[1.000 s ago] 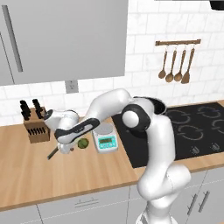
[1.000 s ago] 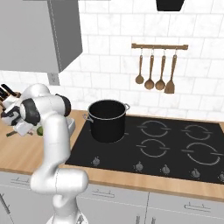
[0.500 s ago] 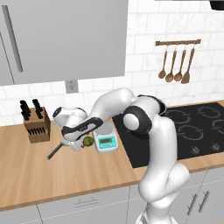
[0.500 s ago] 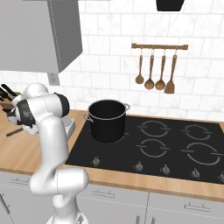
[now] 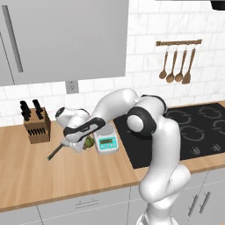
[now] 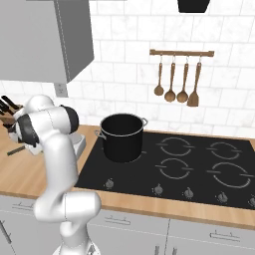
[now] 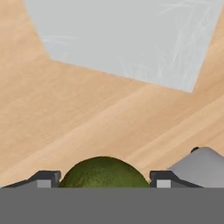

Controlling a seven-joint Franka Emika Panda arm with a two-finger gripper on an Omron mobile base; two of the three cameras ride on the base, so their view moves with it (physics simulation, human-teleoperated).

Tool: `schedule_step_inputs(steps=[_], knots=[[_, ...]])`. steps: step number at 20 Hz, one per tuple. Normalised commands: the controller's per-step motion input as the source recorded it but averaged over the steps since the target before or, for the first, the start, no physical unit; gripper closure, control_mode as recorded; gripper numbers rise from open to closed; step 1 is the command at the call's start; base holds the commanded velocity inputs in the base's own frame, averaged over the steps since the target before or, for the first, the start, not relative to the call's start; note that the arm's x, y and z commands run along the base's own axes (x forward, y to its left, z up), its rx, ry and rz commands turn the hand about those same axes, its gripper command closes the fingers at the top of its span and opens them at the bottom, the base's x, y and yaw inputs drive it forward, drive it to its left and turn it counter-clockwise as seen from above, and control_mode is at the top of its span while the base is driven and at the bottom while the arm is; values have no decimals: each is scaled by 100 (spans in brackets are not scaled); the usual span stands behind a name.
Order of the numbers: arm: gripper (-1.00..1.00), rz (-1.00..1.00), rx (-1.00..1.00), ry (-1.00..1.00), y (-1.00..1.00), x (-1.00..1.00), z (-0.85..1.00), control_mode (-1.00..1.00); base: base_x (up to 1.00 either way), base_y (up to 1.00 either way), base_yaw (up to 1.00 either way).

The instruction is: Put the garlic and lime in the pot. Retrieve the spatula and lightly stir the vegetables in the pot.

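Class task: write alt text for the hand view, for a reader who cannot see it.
A dark green lime sits on the wooden counter between the two dark finger tips of the robot's gripper, whose jaws stand just off either side of the fruit. Beyond lies a flat light-grey spatula blade, with a grey rounded object at lower right.
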Motion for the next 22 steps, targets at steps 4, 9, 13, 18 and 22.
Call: schedule_step_inputs(steps=[4, 9, 13, 18, 22], knots=[[100, 16, 0, -14, -40, -86, 76, -100, 0, 0, 0], [100, 19, 0, -29, -45, -100, 98, -100, 0, 0, 0], [100, 15, 0, -22, -96, -82, 70, -100, 0, 0, 0], [100, 7, 2, -12, -100, -57, 68, -100, 0, 0, 0], [100, 1, 7, -4, -99, -17, 82, -100, 0, 0, 0]])
